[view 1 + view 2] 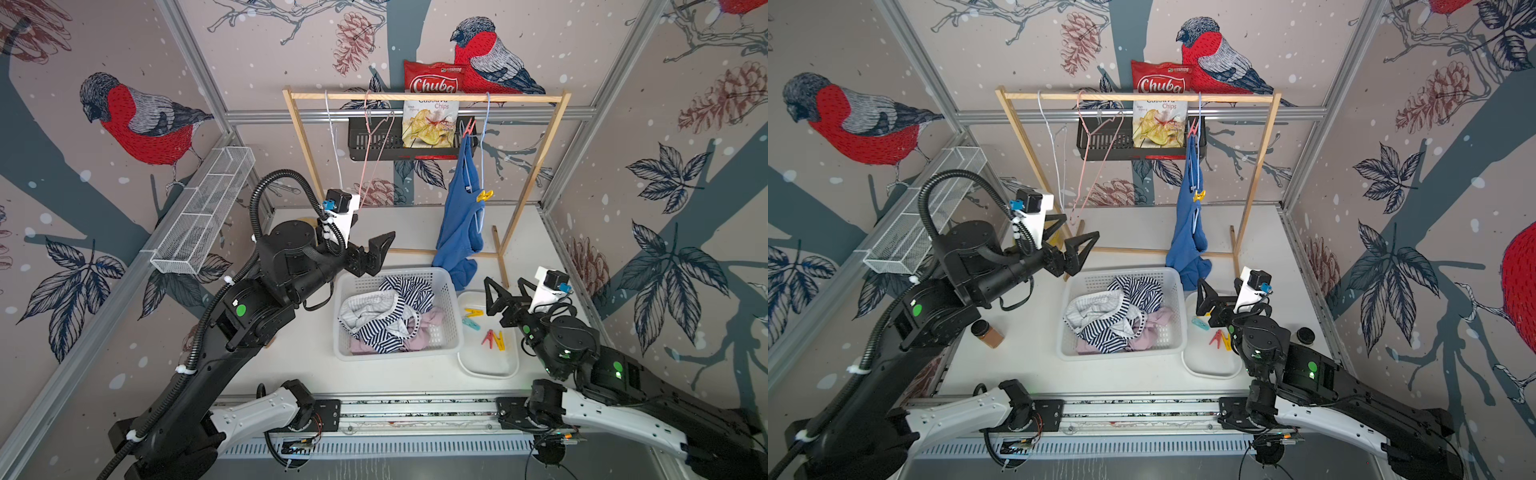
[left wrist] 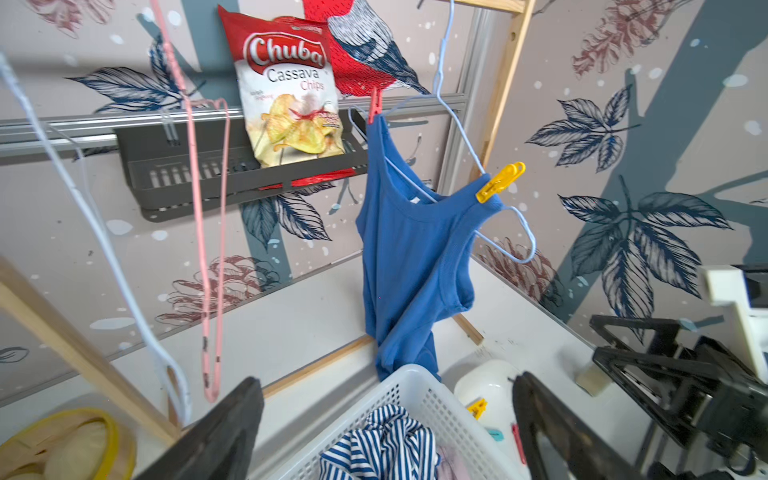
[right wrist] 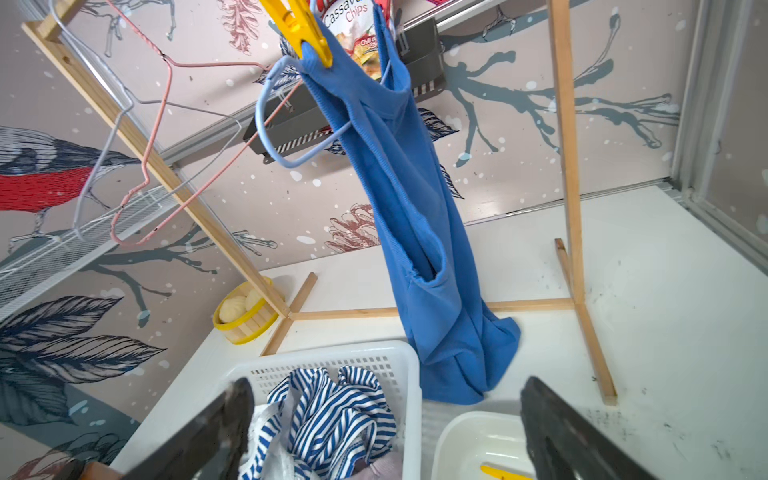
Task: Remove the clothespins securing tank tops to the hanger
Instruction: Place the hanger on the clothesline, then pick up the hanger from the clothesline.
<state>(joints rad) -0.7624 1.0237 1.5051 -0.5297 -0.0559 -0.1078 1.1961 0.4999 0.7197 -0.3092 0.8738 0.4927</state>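
Observation:
A plain blue tank top (image 1: 459,224) hangs on a light blue hanger (image 2: 461,137). A red clothespin (image 1: 468,126) clips its upper strap and a yellow clothespin (image 1: 484,195) its lower one. The striped tank top (image 1: 395,320) and the pink tank top (image 1: 424,324) lie in a white basket (image 1: 399,272). A white tray (image 1: 490,370) holds several loose clothespins, among them a teal one (image 1: 470,323). My left gripper (image 1: 380,249) hovers open and empty over the basket's back left corner. My right gripper (image 1: 503,282) stands open and empty over the tray, right of the blue top's hem.
The wooden rack (image 1: 424,98) also carries a bare white hanger (image 1: 332,137) and a bare pink hanger (image 1: 374,137). Behind it a black shelf (image 1: 374,145) holds a chips bag (image 1: 430,120). A wire basket (image 1: 203,212) hangs on the left wall. A brown jar (image 1: 988,332) stands left of the white basket.

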